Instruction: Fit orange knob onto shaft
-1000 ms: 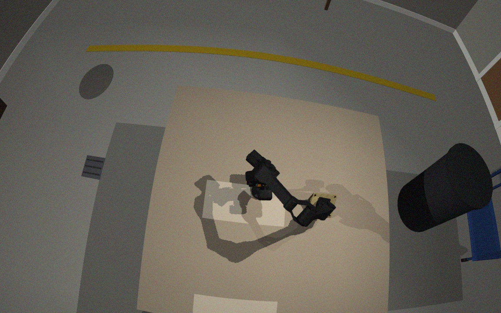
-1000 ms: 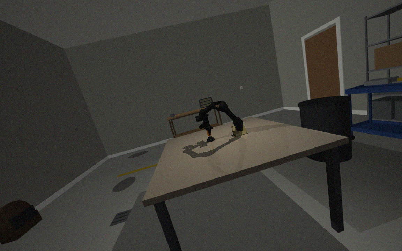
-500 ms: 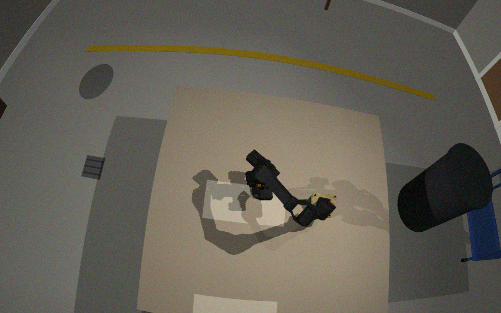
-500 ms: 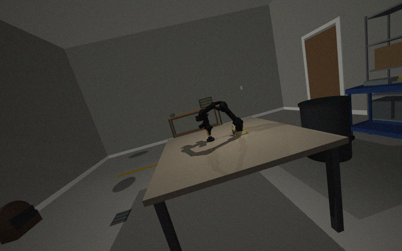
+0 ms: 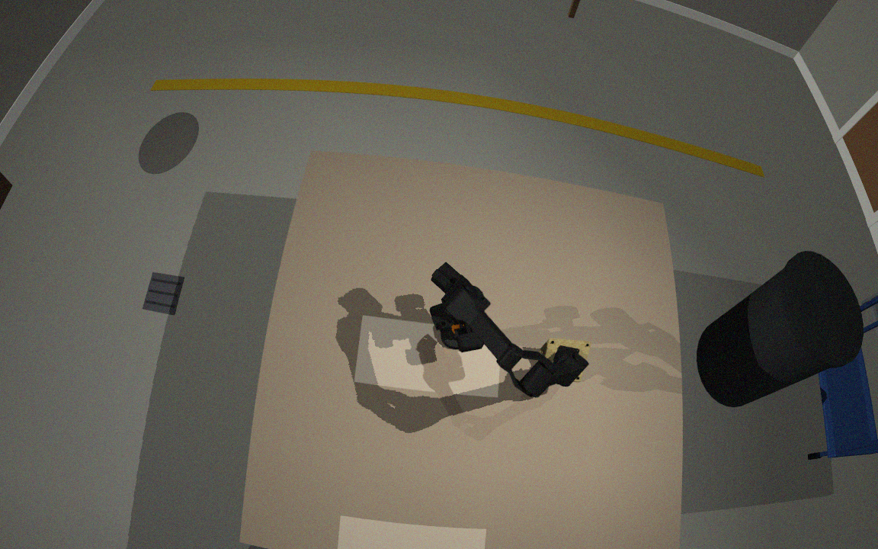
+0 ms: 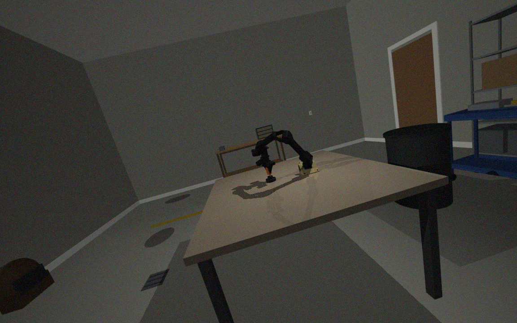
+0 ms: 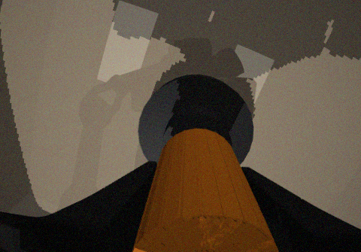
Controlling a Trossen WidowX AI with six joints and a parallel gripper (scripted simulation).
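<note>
The orange knob (image 5: 457,328) (image 6: 268,171) (image 7: 204,192) is between the fingers of my gripper (image 7: 198,172), which is shut on it. In the wrist view the knob's side fills the lower middle, with a dark finger on each side. The round black pedestal (image 6: 270,180) (image 7: 153,133) stands on the table below the knob, and its far part shows beyond the knob in the wrist view. The silver shaft is not visible. The hole under the knob and both flat sides are hidden. I cannot tell how far the knob is down on the shaft.
The wooden table (image 5: 565,477) (image 6: 373,184) carries the arm's pale yellow base plate (image 5: 555,346) (image 6: 313,171) to the right of the pedestal. Arm shadows and light patches cross the tabletop. A large black bin (image 5: 796,327) (image 6: 417,148) stands beyond the table's right edge.
</note>
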